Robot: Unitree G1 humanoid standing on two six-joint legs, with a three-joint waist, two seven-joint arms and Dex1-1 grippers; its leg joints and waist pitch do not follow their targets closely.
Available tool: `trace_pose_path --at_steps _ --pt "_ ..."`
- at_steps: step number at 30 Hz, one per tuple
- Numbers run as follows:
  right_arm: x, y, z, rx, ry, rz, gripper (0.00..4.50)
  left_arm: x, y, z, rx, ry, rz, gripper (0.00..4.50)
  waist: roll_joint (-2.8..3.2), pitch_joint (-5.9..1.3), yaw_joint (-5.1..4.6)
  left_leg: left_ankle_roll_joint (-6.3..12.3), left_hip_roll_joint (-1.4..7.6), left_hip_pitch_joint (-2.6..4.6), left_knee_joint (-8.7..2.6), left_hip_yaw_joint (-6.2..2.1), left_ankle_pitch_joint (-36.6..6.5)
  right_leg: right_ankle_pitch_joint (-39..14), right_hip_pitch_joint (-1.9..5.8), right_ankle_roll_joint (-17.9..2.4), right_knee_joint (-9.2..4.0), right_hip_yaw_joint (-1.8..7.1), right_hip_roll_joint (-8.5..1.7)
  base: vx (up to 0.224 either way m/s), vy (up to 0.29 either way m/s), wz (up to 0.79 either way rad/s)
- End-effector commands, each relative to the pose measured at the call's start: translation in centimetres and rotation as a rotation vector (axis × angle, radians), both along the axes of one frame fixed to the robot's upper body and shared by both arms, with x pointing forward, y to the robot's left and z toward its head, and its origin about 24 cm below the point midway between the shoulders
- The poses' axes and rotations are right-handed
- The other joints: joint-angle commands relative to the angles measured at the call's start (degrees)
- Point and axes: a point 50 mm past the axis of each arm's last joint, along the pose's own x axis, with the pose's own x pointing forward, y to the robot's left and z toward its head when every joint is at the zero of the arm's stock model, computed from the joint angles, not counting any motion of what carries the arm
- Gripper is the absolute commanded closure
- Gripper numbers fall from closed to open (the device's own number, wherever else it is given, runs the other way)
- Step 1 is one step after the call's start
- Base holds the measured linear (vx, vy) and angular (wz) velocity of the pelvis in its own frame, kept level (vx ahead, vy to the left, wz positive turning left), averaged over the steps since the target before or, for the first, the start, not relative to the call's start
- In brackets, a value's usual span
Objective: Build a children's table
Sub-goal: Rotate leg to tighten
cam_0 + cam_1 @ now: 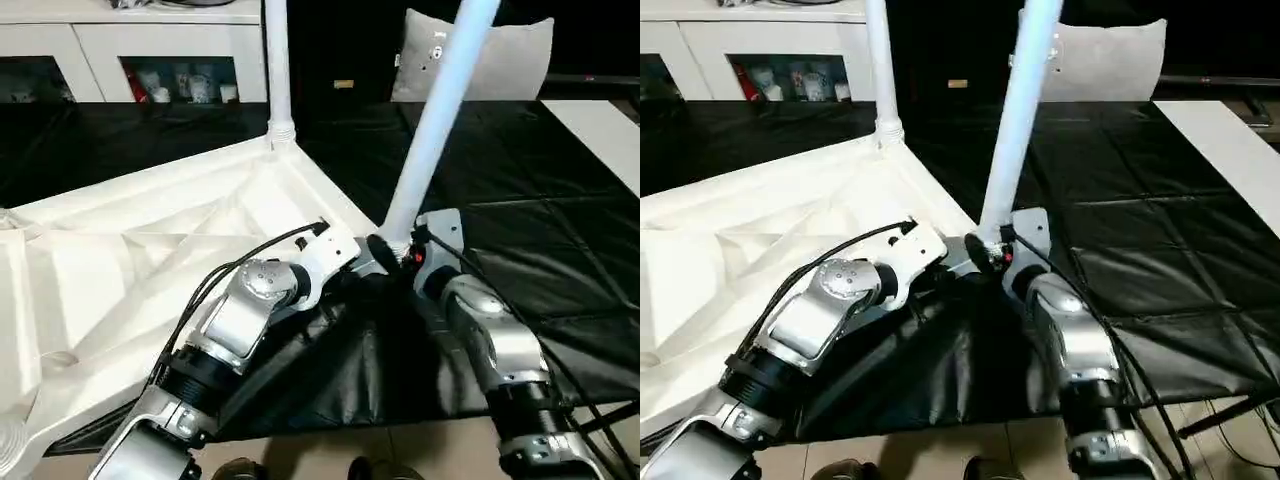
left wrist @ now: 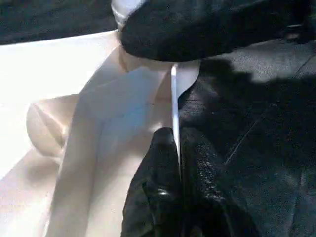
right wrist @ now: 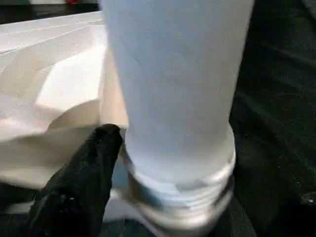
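Item one — the white plastic rectangular table top (image 1: 150, 250), which we find lying upside down on the black-covered work table (image 1: 560, 220), ribbed underside up, one corner pointing toward the robot's hands.

Item two — a long tapered white tube leg (image 1: 277, 70) standing upright in the round socket at the far corner of the top.

Item three — a second white tube leg (image 1: 435, 120), leaning to the right, its threaded collar (image 3: 180, 197) at the near corner socket. We cannot tell whether it is seated.

Item four: our left tool (image 2: 173, 163). Its black fingers are pressed together on the thin white edge wall of the top, close to the near corner, as the left wrist view shows. The silver left forearm (image 1: 240, 320) lies across the near edge of the top.

Item five: our right tool (image 1: 395, 252), at the base of the leaning leg. In the right wrist view one black finger (image 3: 81, 182) stands just beside the collar with a sliver of gap, so we read the fingers as set apart around the leg and not clamped on it.

Background: a white glass-door cabinet (image 1: 120, 50) behind the table, a grey cushion (image 1: 510, 60) to the right of the leaning leg, and a white board (image 1: 605, 135) on the table at the far right
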Motion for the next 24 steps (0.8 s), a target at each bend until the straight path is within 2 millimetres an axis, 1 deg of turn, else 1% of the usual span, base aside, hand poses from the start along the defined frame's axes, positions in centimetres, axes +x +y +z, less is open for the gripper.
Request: trace_pose_path --at_steps 1,2,3,4,5,6,7,8,9,10,11,12,13,14,16,17,18,19,20,21,22,23,24 --pt "-0.8 0.2 -0.2 0.021 -0.002 0.092 0.57 0.5 1.1 0.0 0.033 -0.033 0.001 4.50 0.01 -3.55 0.30 3.16 3.75 0.26 -4.18 -1.81 -14.5 -23.6 2.30 -7.0 -5.31 3.59 -6.06 0.000 0.000 0.00" --pt "-1.0 -0.3 0.1 0.017 -0.019 0.112 0.49 0.4 1.5 -0.1 0.039 -0.027 -0.015 4.50 -0.01 -3.56 0.33 3.30 3.68 0.08 -4.18 -1.79 -14.4 -24.2 2.43 -6.7 -5.39 3.56 -6.13 0.000 0.000 0.00" --pt "-1.0 -0.5 0.2 0.014 -0.028 0.121 0.49 0.4 1.6 -0.1 0.042 -0.024 -0.022 4.50 -0.07 -3.57 0.45 3.46 3.73 0.14 -4.16 -1.78 -14.2 -25.3 2.43 -6.1 -5.57 3.54 -6.24 0.000 0.000 0.00" --pt "-1.2 -0.9 0.5 0.008 -0.045 0.142 0.25 0.3 2.0 -0.2 0.047 -0.017 -0.039 4.50 -0.04 -3.61 0.31 3.56 3.68 -0.05 -4.15 -1.77 -13.5 -25.3 2.50 -6.1 -5.48 3.44 -6.15 0.000 0.000 0.00" --pt "-1.4 -1.6 0.9 0.003 -0.071 0.183 0.25 0.1 2.3 -0.3 0.060 -0.007 -0.077 4.50 -0.04 -3.77 0.42 3.81 3.70 -0.01 -4.01 -1.69 -12.7 -24.4 2.47 -6.3 -5.47 3.47 -6.20 0.000 0.000 0.00" --pt "-1.4 -1.6 0.9 0.003 -0.071 0.183 0.25 0.1 2.3 -0.3 0.060 -0.007 -0.077 4.50 -0.07 -3.79 0.46 4.06 3.71 -0.03 -4.00 -1.68 -12.3 -23.7 2.50 -6.4 -5.39 3.43 -6.14 0.000 0.000 0.00" --pt "-1.7 -2.2 1.3 -0.007 -0.092 0.235 0.06 -0.1 2.7 -0.5 0.072 0.003 -0.123 4.50 -0.05 -3.92 0.50 4.28 3.81 -0.11 -3.96 -1.59 -10.8 -21.2 2.46 -7.1 -5.02 3.48 -5.97 0.000 0.000 0.00" --pt "-1.9 -2.8 1.6 -0.024 -0.104 0.286 0.02 -0.4 3.0 -0.6 0.083 0.019 -0.173 4.50 0.20 -3.96 0.57 4.70 3.87 -0.29 -3.93 -1.67 -10.1 -19.3 2.66 -7.7 -4.72 3.41 -5.92 0.000 0.000 0.00" --pt "-2.0 -3.0 1.7 -0.031 -0.108 0.308 0.02 -0.5 3.1 -0.6 0.088 0.024 -0.194 4.50 0.15 -4.12 0.71 5.04 3.90 -0.23 -3.85 -1.65 -9.9 -18.3 2.72 -7.9 -4.68 3.38 -5.92 0.000 0.000 0.00" --pt "-2.3 -3.4 1.9 -0.048 -0.111 0.354 0.02 -0.7 3.4 -0.7 0.102 0.036 -0.241 4.50 0.15 -4.13 0.72 5.20 4.03 -0.24 -3.82 -1.60 -9.4 -16.9 2.71 -8.3 -4.45 3.48 -5.94 0.000 0.000 0.00" --pt "-2.5 -3.9 2.1 -0.071 -0.109 0.409 0.02 -1.2 3.7 -0.8 0.120 0.058 -0.311 4.50 0.26 -4.20 0.82 5.68 4.06 -0.23 -3.74 -1.51 -8.4 -14.2 2.69 -9.2 -4.07 3.50 -5.74 0.000 0.000 0.00" --pt "-2.6 -4.2 2.2 -0.085 -0.106 0.441 0.02 -1.5 3.8 -1.0 0.131 0.072 -0.355 4.50 0.25 -4.33 1.05 6.28 4.01 -0.25 -3.63 -1.50 -7.7 -12.6 2.81 -10.0 -3.90 3.44 -5.79 0.000 0.000 0.00" --pt "-2.6 -4.4 2.3 -0.089 -0.101 0.459 0.02 -1.6 3.9 -1.0 0.141 0.073 -0.388 4.50 0.20 -4.25 1.02 6.41 4.06 -0.29 -3.64 -1.37 -7.3 -11.3 2.73 -10.8 -3.69 3.49 -5.74 0.000 0.000 0.00" --pt "-2.5 -4.8 2.6 -0.116 -0.108 0.497 0.02 -1.9 4.2 -1.1 0.165 0.087 -0.454 4.50 0.29 -4.33 1.16 6.61 4.14 -0.22 -3.61 -1.40 -7.0 -10.8 2.78 -11.4 -3.64 3.45 -5.85 0.000 0.000 0.00" --pt "-2.5 -5.1 3.0 -0.152 -0.117 0.542 0.02 -2.2 4.4 -1.1 0.192 0.096 -0.522 4.50 0.33 -4.40 1.38 6.67 4.23 -0.14 -3.60 -1.42 -7.1 -10.7 2.74 -11.8 -3.61 3.42 -5.91 0.000 0.000 0.00" --pt "-2.5 -5.1 3.0 -0.160 -0.119 0.557 0.02 -2.2 4.5 -1.0 0.198 0.097 -0.538 4.50 0.43 -4.32 1.74 6.42 4.45 0.03 -3.65 -1.33 -7.0 -10.2 2.62 -12.2 -3.44 3.51 -5.88 0.000 0.000 0.00" --pt "-2.6 -5.1 3.2 -0.166 -0.115 0.611 0.02 -2.4 4.7 -1.0 0.205 0.107 -0.578 4.50 0.23 -4.30 1.88 6.41 4.44 0.03 -3.64 -1.29 -7.2 -10.3 2.60 -12.3 -3.45 3.47 -5.84 0.000 0.000 0.00" --pt "-2.6 -5.1 3.2 -0.166 -0.115 0.611 0.02 -2.4 4.7 -1.0 0.205 0.107 -0.578 4.50 0.33 -4.34 2.23 6.24 4.49 0.11 -3.68 -1.32 -7.5 -10.7 2.71 -12.3 -3.34 3.47 -5.93 0.000 0.000 0.00" --pt "-2.7 -5.1 3.3 -0.167 -0.112 0.644 0.02 -2.4 4.8 -0.9 0.208 0.115 -0.601 4.50 0.33 -4.27 2.24 6.16 4.57 0.07 -3.75 -1.30 -7.6 -10.8 2.66 -12.3 -3.36 3.50 -5.94 0.000 0.000 0.00" --pt "-2.8 -4.9 3.5 -0.165 -0.107 0.700 0.02 -2.6 4.9 -0.8 0.213 0.121 -0.642 4.50 0.25 -4.16 2.43 5.66 4.42 0.11 -3.76 -1.29 -8.8 -12.8 2.71 -12.0 -3.63 3.43 -5.99 0.000 0.000 0.00" --pt "-3.0 -4.8 3.5 -0.164 -0.094 0.754 0.02 -2.6 5.0 -0.6 0.219 0.127 -0.680 4.50 0.22 -4.17 2.47 5.45 4.46 0.08 -3.78 -1.28 -9.0 -13.4 2.76 -11.8 -3.65 3.48 -6.08 0.000 0.000 0.00" --pt "-3.0 -4.8 3.5 -0.164 -0.094 0.754 0.02 -2.6 5.0 -0.6 0.219 0.127 -0.680 4.50 0.16 -4.14 2.56 5.31 4.40 0.07 -3.75 -1.21 -9.2 -14.5 2.77 -11.3 -3.78 3.48 -6.07 0.000 0.000 0.00" --pt "-3.1 -4.6 3.5 -0.168 -0.082 0.803 0.29 -2.7 5.1 -0.4 0.223 0.129 -0.711 4.50 0.23 -4.10 2.63 5.18 4.46 0.15 -3.76 -1.22 -9.3 -15.0 2.67 -11.3 -3.80 3.49 -6.10 0.000 0.000 0.00"
